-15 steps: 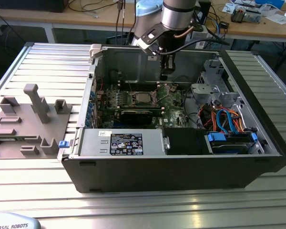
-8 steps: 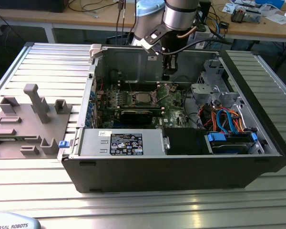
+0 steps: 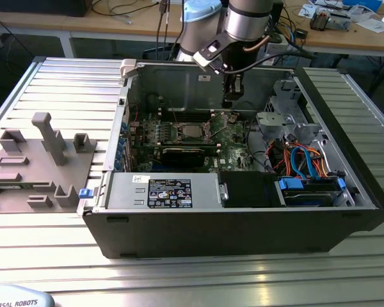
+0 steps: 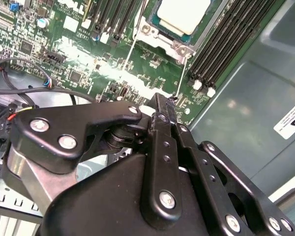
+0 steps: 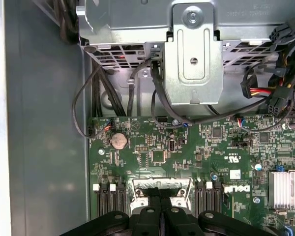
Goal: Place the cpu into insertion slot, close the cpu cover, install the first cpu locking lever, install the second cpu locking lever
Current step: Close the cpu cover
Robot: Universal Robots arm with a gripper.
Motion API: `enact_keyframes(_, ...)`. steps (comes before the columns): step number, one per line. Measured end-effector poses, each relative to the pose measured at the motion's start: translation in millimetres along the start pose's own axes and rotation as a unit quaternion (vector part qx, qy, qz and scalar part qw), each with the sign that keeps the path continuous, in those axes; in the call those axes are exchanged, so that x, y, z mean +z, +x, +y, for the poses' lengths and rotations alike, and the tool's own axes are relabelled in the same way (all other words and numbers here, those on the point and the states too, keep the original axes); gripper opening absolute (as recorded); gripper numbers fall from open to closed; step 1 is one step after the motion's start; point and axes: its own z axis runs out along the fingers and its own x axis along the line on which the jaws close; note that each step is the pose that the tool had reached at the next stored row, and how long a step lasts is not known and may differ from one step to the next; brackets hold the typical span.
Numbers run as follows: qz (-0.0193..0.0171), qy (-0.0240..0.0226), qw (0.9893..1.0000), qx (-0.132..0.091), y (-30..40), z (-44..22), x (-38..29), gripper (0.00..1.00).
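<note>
The cpu (image 4: 184, 12) lies flat in the socket on the green motherboard, its dull silver top showing; in the exterior view the cpu (image 3: 192, 132) sits mid-board. The silvery cpu cover (image 4: 160, 42) frames it and lies down around it. Two thin wire levers (image 4: 132, 53) run out from the socket's corners towards me. My gripper (image 3: 233, 97) hangs above the board, to the exterior view's right of the socket and apart from it. Its black fingers are shut with nothing between them in both wrist views, gripper (image 4: 160, 101) and gripper (image 5: 161, 210).
The open computer case (image 3: 345, 217) rests on a ribbed metal table. A silver drive cage (image 5: 194, 54) and black cable bundles (image 5: 137, 83) crowd the board's edge. Memory slots (image 4: 226, 44) flank the socket. A grey parts fixture (image 3: 38, 160) stands at the exterior view's left.
</note>
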Motion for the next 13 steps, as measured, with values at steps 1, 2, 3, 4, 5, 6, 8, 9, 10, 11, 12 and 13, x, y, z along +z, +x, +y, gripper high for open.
enact_keyframes(1,0.0000,0.0000,1.0000,0.000,0.0,0.8,0.1,0.11)
enact_keyframes(2,-0.0001,0.0001,1.0000,0.000,0.0,1.6,0.2,0.11)
enact_keyframes(3,-0.0002,0.0001,1.0000,0.000,0.0,2.1,0.4,0.11)
enact_keyframes(4,-0.0002,0.0001,1.0000,0.000,0.0,2.6,0.6,0.11)
enact_keyframes(5,-0.0001,0.0001,1.0000,0.000,0.0,3.0,0.8,0.11)
enact_keyframes(6,-0.0001,0.0001,1.0000,0.000,0.0,3.7,1.2,0.11)
enact_keyframes(8,-0.0001,0.0001,1.0000,0.000,0.0,4.6,1.5,0.11)
enact_keyframes(9,-0.0001,0.0001,1.0000,0.000,0.1,5.1,1.7,0.11)
enact_keyframes(10,0.0000,0.0001,1.0000,0.000,0.1,5.5,1.9,0.11)
enact_keyframes(11,-0.0001,0.0001,1.0000,0.000,0.1,6.5,2.1,0.11)
enact_keyframes(12,0.0000,0.0001,1.0000,0.000,0.1,7.3,2.3,0.11)
enact_keyframes(13,-0.0001,0.0001,1.0000,0.000,0.1,7.9,2.4,0.11)
